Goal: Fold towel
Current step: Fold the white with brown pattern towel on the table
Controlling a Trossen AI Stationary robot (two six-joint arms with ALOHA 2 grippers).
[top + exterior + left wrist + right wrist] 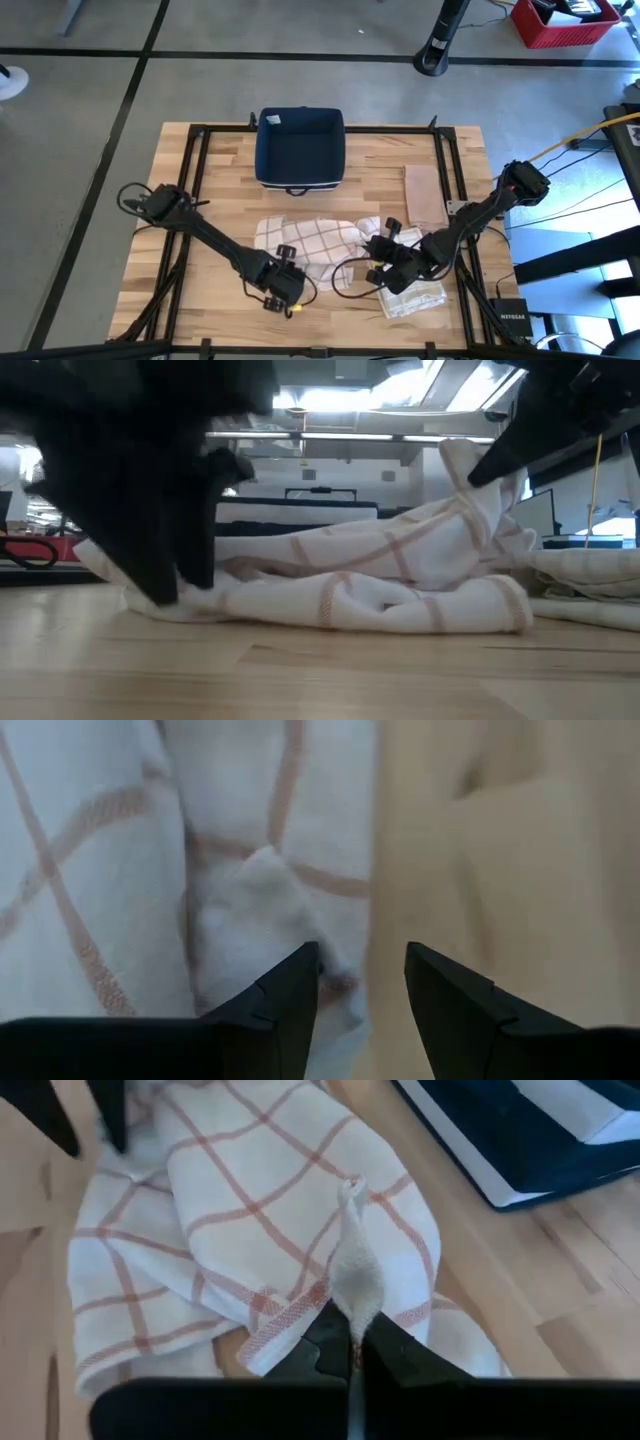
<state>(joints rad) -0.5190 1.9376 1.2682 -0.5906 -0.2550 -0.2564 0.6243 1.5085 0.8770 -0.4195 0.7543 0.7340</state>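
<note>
A white towel [310,245] with thin red checks lies crumpled at the middle of the wooden table [220,180]. My left gripper [362,982] is open and points steeply down at the towel's near left edge [335,985]. One finger is over the cloth and the other over bare wood. My right gripper [352,1348] is shut on a raised peak of the towel at its right side. In the low view that peak [462,465] stands well above the rest of the cloth, which lies on the table. My left gripper straddles the towel's edge [340,990] from above; whether its fingertips [165,585] touch the cloth I cannot tell. My right gripper pinches a narrow bunched ridge of the towel [355,1285] between its two fingers, coming slantwise down from the table's right. The pinched part rises clear as a peak. The rest of the towel lies slack on the table.
A navy bin [300,148] stands at the far middle of the table. A stack of folded checked towels [415,298] lies near the right front corner, just beyond my right gripper. A flat pinkish cloth [424,195] lies at the right. Bare wood spreads at the left.
</note>
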